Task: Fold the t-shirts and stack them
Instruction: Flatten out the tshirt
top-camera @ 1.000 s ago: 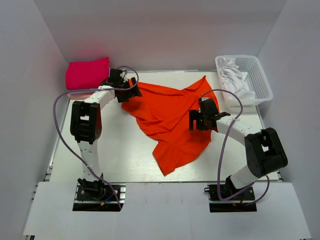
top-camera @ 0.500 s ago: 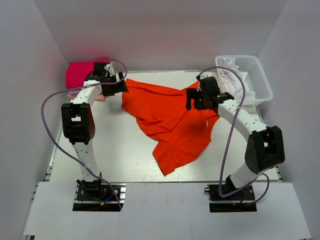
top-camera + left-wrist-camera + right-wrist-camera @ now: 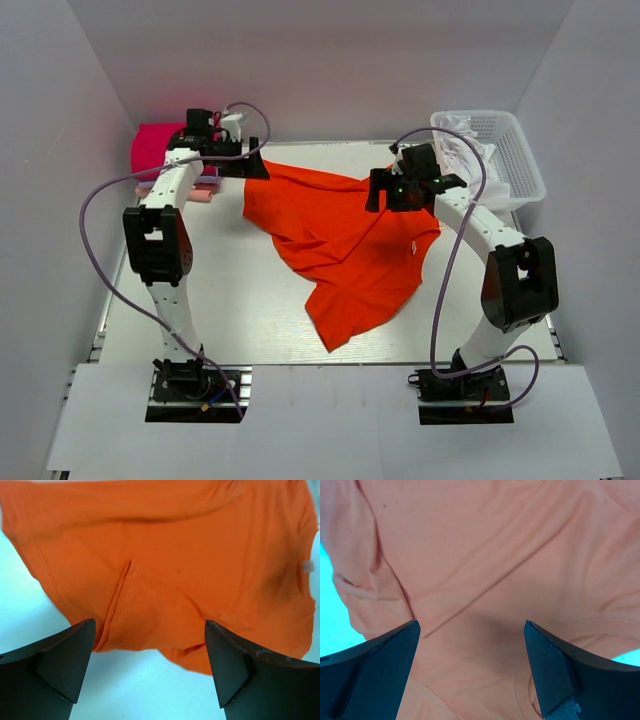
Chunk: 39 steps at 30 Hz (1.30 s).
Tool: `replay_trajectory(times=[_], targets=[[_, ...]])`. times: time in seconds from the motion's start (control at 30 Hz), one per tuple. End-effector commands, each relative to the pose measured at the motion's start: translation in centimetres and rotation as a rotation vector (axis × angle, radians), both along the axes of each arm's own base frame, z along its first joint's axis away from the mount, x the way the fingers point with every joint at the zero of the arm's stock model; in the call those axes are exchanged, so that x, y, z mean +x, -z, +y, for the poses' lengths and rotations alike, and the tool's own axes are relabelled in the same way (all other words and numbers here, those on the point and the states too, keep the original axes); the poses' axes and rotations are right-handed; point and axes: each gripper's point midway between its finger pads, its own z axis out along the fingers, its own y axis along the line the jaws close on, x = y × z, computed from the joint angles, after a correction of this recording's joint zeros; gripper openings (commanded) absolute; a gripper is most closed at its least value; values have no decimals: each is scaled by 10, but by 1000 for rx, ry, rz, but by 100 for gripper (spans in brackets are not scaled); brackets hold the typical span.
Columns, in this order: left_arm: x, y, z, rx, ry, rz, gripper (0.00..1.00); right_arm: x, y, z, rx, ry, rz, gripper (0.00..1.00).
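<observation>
An orange-red t-shirt (image 3: 340, 240) lies loose and creased across the middle of the table. My left gripper (image 3: 252, 167) hovers open at its back left corner; in the left wrist view its fingers (image 3: 60, 665) straddle cloth just inside the shirt's edge (image 3: 175, 565), and the gripper (image 3: 150, 645) holds nothing. My right gripper (image 3: 380, 192) is open above the shirt's back right part; in the right wrist view the gripper (image 3: 470, 650) has only the cloth (image 3: 480, 555) lying below it. A folded magenta t-shirt (image 3: 158, 148) tops a pile at the back left, with a light pink edge (image 3: 203, 196) under it.
A white plastic basket (image 3: 520, 160) at the back right holds white cloth (image 3: 470, 150). White walls close in the table on the left, back and right. Purple cables loop from both arms.
Both arms have swung toward the back of the table, grippers staying open. The left one drew back from the shirt's left corner toward the pile. The shirt lies as it did before.
</observation>
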Motion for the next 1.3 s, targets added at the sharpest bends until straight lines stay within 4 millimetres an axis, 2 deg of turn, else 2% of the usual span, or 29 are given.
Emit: replay_trajectory(times=[0.0, 0.1, 0.13, 0.17, 0.2, 0.3, 0.43, 0.53, 0.63, 0.7, 0.77, 0.87, 1.07, 1.27], targets=[[-19, 33, 0, 0, 65, 123, 100, 16, -19, 6, 46, -37, -77, 90], [-33, 43, -2, -10, 72, 175, 100, 21, -24, 8, 52, -60, -78, 90], [-42, 56, -1, -10, 71, 216, 100, 20, -13, 7, 42, -62, -40, 90], [-46, 58, 1, 0, 65, 223, 100, 23, -18, 9, 48, -67, -44, 90], [-54, 69, 1, 0, 64, 259, 100, 22, -15, 9, 49, -71, -33, 90], [-62, 81, 3, 10, 59, 295, 100, 20, -12, 10, 57, -77, -19, 90], [-54, 89, 5, 19, 25, 280, 100, 20, -13, 11, 63, -87, -28, 90], [-46, 84, 4, 8, 9, 257, 100, 23, -16, 12, 62, -92, -31, 90], [-38, 88, 12, 53, -31, 241, 100, 25, -17, 11, 65, -86, -34, 90], [-28, 77, 16, 70, -47, 191, 100, 25, -16, 11, 68, -82, -30, 90], [-27, 89, 14, 68, -33, 232, 100, 25, -14, 12, 70, -82, -21, 90], [-30, 96, 8, 34, -8, 271, 100, 25, -11, 11, 73, -80, -12, 90], [-29, 92, -4, -9, 31, 264, 100, 27, -7, 11, 68, -79, -6, 90], [-32, 109, -9, -5, 48, 316, 100, 31, -12, 6, 70, -64, -25, 90]])
